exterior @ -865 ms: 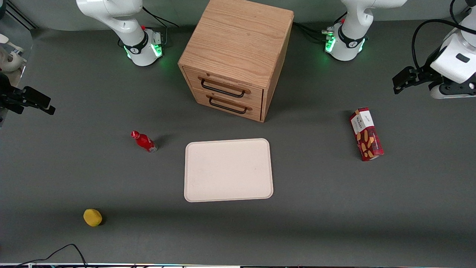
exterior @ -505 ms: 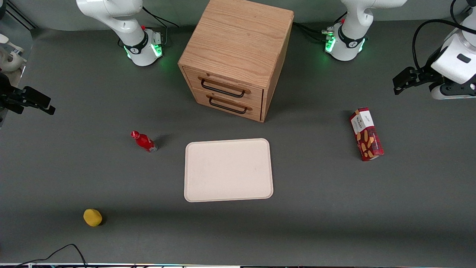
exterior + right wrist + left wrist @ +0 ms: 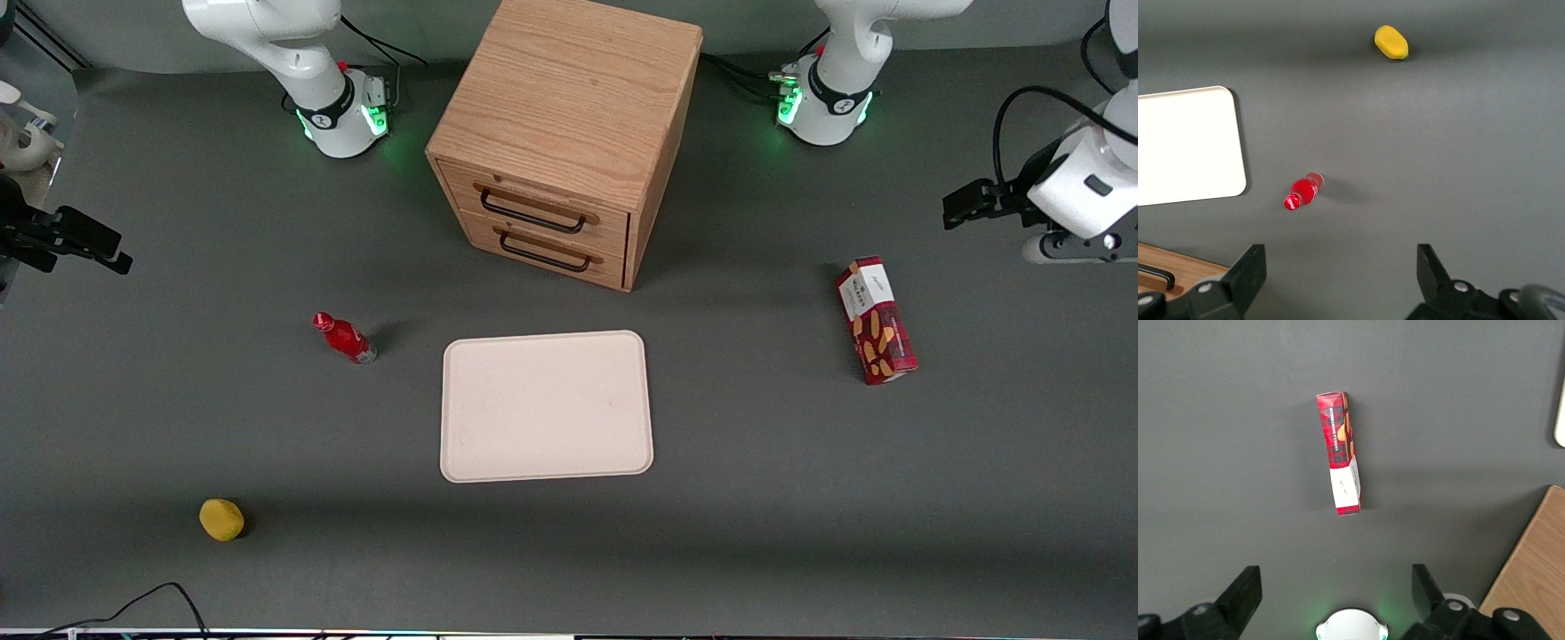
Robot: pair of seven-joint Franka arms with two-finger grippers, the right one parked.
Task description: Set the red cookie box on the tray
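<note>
Everything is carried by a wide gray counter [image 3: 800,498]. The biggest thing on it is a wooden drawer cabinet [image 3: 569,133], and every place here is told from that cabinet. The cream tray [image 3: 545,406] is found in front of the cabinet, nearer to the front camera, with nothing on it. The red cookie box [image 3: 876,320] is seen lying flat on the counter, well apart from the cabinet toward the working arm's end, and also nearer to the front camera than the cabinet; the box and the tray are well apart too. The gripper [image 3: 1336,597] is held up in the air, out toward the working arm's end from the cabinet and above the counter near the box, with its jaws spread wide apart and nothing between them. A small red bottle [image 3: 345,338] and a yellow lump [image 3: 221,519] are left toward the parked arm's end from the cabinet. The step in hand looks like the reach for the box, since nothing is grabbed yet. Next, the gripper likely needs to be brought down over the box, with the jaws lined up across its narrow sides, before they are closed.
</note>
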